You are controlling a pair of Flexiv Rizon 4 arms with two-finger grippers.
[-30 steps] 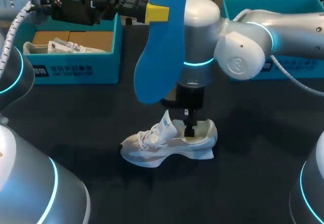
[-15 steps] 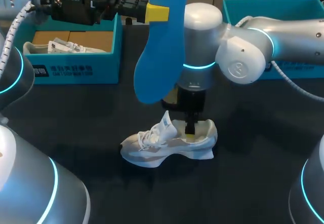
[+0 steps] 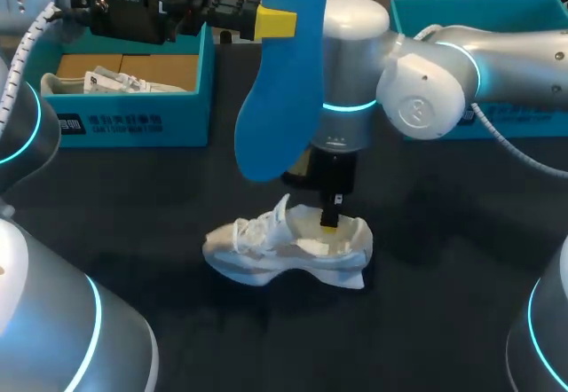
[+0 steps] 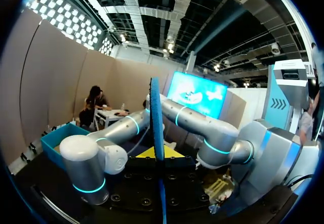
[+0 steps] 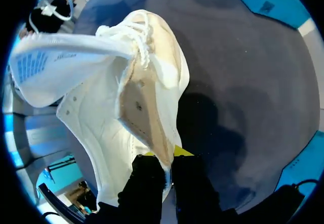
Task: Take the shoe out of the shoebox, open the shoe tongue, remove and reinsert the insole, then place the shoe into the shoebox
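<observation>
Directly under your right claw [image 3: 330, 223], the white shoe [image 3: 284, 250] sits on the dark table [image 3: 444, 321] with its tongue folded out. The claw's fingers are pinched nearly together on the side collar. Higher up and apart from it, your left claw [image 3: 271, 21] is clamped on the blue insole [image 3: 280, 82], which hangs toe-down. Below and beside that claw stands the teal shoebox [image 3: 133, 126].

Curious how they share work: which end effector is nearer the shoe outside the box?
Right: right end effector pinches the shoe's side rim; left end effector holds the blue insole above.
</observation>
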